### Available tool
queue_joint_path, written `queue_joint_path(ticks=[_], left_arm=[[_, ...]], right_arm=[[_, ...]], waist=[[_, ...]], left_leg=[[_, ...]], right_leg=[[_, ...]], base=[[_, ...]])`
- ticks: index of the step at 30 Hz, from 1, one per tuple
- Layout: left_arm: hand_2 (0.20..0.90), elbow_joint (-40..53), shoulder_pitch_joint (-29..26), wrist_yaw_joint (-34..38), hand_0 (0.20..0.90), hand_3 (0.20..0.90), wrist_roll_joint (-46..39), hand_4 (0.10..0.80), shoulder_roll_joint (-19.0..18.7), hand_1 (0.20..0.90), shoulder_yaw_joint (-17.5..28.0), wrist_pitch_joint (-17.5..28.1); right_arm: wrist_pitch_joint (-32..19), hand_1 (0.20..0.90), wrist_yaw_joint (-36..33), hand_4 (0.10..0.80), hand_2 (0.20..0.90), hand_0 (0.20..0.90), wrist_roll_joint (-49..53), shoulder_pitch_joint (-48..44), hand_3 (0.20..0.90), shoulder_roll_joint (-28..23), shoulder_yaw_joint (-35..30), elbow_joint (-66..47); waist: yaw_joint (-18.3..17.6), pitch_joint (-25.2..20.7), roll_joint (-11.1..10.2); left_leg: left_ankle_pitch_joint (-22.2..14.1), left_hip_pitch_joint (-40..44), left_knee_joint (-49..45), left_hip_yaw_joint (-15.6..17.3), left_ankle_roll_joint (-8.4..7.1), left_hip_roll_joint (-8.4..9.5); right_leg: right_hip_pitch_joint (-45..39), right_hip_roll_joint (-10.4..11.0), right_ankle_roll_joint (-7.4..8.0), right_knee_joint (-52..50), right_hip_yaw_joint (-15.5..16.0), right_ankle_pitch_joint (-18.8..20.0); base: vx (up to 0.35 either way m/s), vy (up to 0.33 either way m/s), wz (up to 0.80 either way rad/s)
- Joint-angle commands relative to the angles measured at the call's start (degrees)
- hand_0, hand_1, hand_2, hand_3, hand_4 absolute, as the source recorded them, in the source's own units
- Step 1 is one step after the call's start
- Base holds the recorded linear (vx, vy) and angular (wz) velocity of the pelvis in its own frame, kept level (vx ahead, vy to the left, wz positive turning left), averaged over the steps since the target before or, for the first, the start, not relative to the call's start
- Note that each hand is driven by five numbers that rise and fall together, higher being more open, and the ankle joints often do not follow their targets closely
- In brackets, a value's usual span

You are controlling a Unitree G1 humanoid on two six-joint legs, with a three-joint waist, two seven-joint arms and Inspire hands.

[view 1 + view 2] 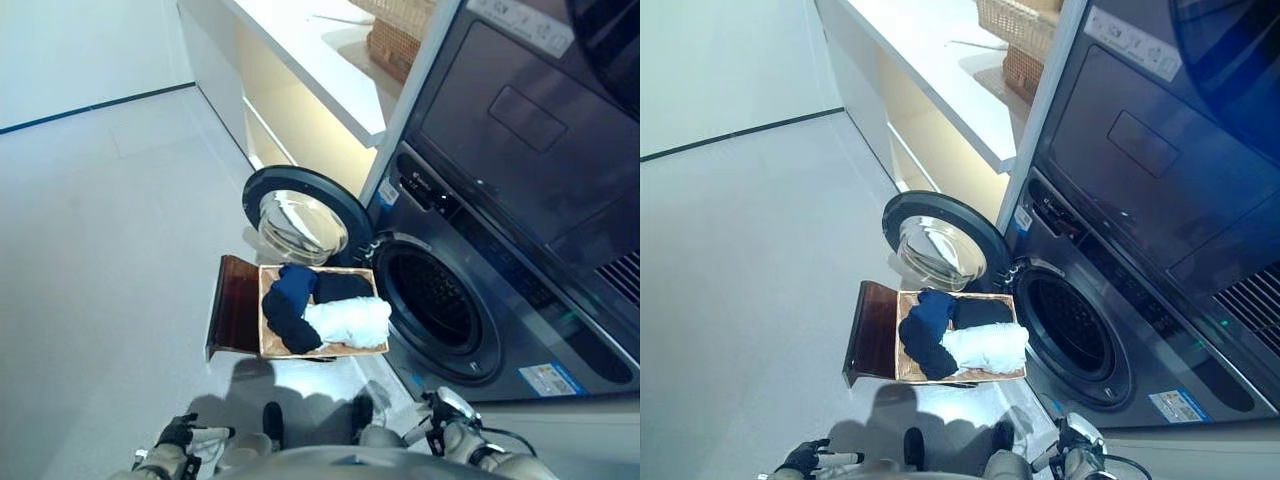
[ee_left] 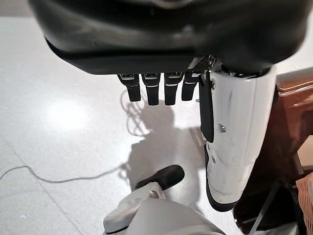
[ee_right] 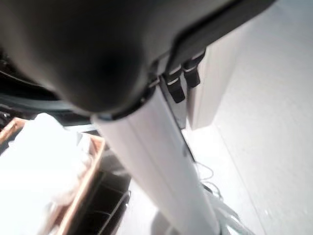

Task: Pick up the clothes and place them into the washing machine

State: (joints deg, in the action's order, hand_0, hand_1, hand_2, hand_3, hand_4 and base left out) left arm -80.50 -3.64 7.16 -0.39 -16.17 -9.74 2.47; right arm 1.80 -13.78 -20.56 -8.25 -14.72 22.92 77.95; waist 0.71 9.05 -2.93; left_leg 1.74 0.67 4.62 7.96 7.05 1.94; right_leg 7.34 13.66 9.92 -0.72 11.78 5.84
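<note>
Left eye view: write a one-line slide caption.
Basket of dark and white clothes beside the open washing machine; both hands low, empty.

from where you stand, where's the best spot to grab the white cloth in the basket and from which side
Take the white cloth at its bunched middle, coming down from above. It lies as a soft roll on top at the end of the basket nearest the washing machine's open drum, with the dark clothes beside it, so the top is the exposed side. Both hands hang low, fingers straight: left hand, right hand.
</note>
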Motion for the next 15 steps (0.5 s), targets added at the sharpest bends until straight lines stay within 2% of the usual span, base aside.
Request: queue_joint_path(ticks=[1, 6, 12, 15], left_arm=[[0.900, -1.3, -1.8, 0.9, 0.900, 0.900, 0.9, 0.800, 0.3, 0.900, 0.3, 0.4], [0.900, -1.1, -1.4, 0.9, 0.900, 0.900, 0.5, 0.800, 1.7, 0.900, -0.3, 0.4], [0.900, -0.8, -1.1, 2.3, 0.900, 0.900, 0.2, 0.800, 2.7, 0.900, -0.9, 0.7], [0.900, 0.3, -1.8, 4.0, 0.900, 0.900, -1.2, 0.800, 3.1, 0.900, -1.8, 1.3]], right_arm=[[0.8, 0.900, -0.9, 0.800, 0.900, 0.900, -2.5, -1.5, 0.900, -0.4, 1.7, 0.3], [1.3, 0.900, -1.3, 0.800, 0.900, 0.900, -4.1, -2.0, 0.900, -1.7, 2.0, 1.1], [2.9, 0.900, -3.7, 0.800, 0.900, 0.900, -9.8, -7.0, 0.900, -4.0, 4.5, 0.4], [4.4, 0.900, -6.5, 0.800, 0.900, 0.900, -14.8, -13.6, 0.900, -6.8, 7.2, -2.4]], waist=[[0.3, -0.4, -1.0], [0.2, -2.1, -0.5], [0.8, -1.8, 1.3], [0.5, -0.2, 3.2]], left_leg=[[-1.8, -1.7, -2.8, 2.5, -7.56, -2.62], [-1.3, -2.2, -2.3, 0.8, -8.33, -3.13], [-0.1, -2.4, -0.3, 1.4, -9.22, -3.79], [1.5, -4.8, 0.4, 1.5, -9.95, -4.37]], right_leg=[[-3.8, -2.0, -1.43, 3.8, 1.7, 4.0], [-5.7, -2.3, -1.98, 5.5, 4.2, 3.0], [-4.6, -2.6, -2.50, 5.7, 4.1, 2.4], [-1.6, -3.4, -2.88, 5.5, 3.2, 2.5]], base=[[0.057, -0.168, 0.35], [0.054, -0.141, 0.49], [0.006, -0.075, -0.02], [-0.063, -0.062, -0.12]])
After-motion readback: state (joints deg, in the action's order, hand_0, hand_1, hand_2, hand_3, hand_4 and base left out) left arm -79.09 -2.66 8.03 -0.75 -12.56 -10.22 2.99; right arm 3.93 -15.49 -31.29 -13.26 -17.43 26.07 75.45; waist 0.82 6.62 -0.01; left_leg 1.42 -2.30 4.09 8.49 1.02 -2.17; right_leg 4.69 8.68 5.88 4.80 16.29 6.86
